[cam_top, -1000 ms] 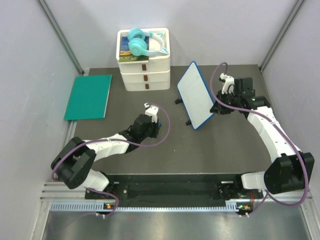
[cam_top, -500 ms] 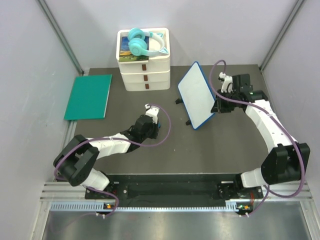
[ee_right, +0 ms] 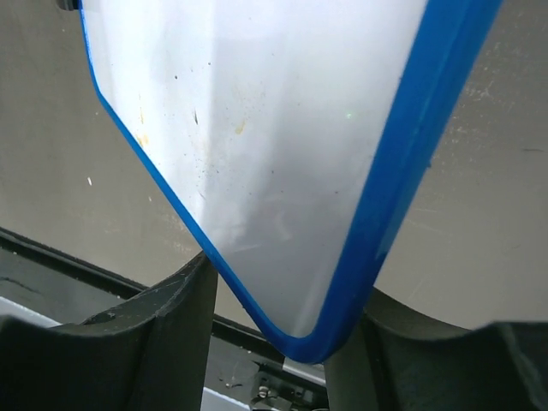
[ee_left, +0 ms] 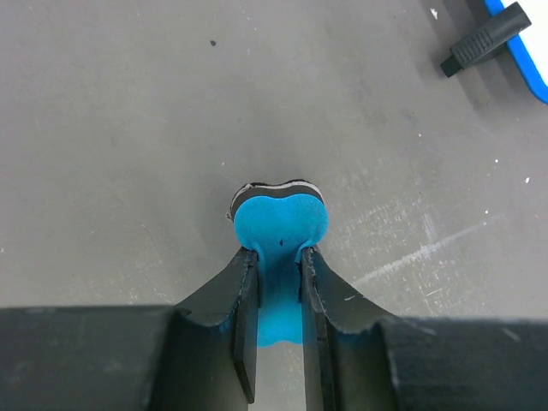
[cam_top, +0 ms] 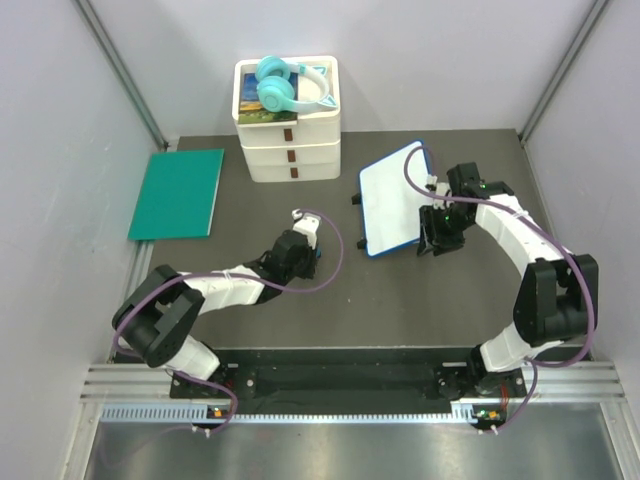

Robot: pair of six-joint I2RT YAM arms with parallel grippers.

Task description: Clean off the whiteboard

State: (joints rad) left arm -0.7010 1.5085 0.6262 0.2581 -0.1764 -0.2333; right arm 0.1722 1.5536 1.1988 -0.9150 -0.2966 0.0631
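The whiteboard (cam_top: pixel 392 198), white with a thin blue frame, lies tilted at centre right, with its black stand feet (cam_top: pixel 357 199) on its left side. In the right wrist view its face (ee_right: pixel 257 128) shows faint yellow-orange specks. My right gripper (cam_top: pixel 437 236) is opening around the board's near right corner; that corner sits between both fingers of the gripper (ee_right: pixel 287 278). My left gripper (cam_top: pixel 306 250) is low over the table, left of the board, and is shut (ee_left: pixel 278 253) on a blue eraser (ee_left: pixel 278 218) with a black-and-white base.
A green flat mat (cam_top: pixel 178 192) lies at the far left. A stack of white boxes (cam_top: pixel 290 140) with teal headphones (cam_top: pixel 285 85) on top stands at the back. A black stand foot (ee_left: pixel 484 38) and the board's blue frame (ee_left: pixel 524 53) show in the left wrist view's upper right.
The right gripper has swung down and toward the front, and the whiteboard has turned with it from steep and edge-on to a flatter, wider tilt. The left gripper has crept slightly lower with the eraser.
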